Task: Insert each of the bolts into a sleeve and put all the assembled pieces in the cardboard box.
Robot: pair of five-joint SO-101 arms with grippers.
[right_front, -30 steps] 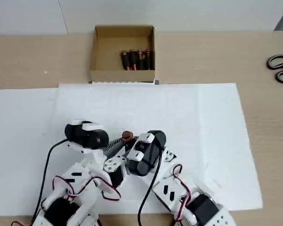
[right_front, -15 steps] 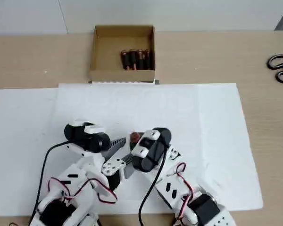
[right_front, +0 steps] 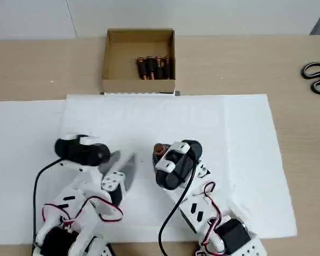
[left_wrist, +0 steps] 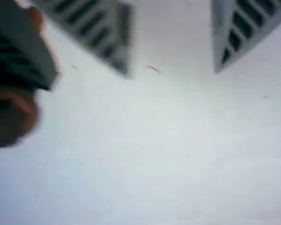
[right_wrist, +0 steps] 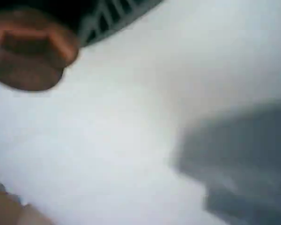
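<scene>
The cardboard box [right_front: 113, 58] stands at the far side of the table with several dark, copper-ended assembled pieces [right_front: 156, 68] lying in its right half. My right gripper [right_front: 159, 154] is over the middle of the white sheet, shut on a copper-coloured bolt-and-sleeve piece [right_front: 159, 149] [right_wrist: 30, 56] that shows beside one finger [right_wrist: 117, 16]. My left gripper [right_front: 122, 164] [left_wrist: 171, 70] hangs open just to the left of it, nothing between its ribbed fingers [left_wrist: 98, 33]. From the left wrist the held piece [left_wrist: 9, 117] appears off to one side.
A white foam sheet [right_front: 229, 138] covers most of the near table. Scissors [right_front: 317, 77] lie at the far right on bare wood. A dark blurred shape [right_wrist: 239, 159] in the right wrist view looks like the other arm.
My left gripper has let go of the piece, opened and pulled back to the left. My right gripper has shifted slightly right, keeping the piece.
</scene>
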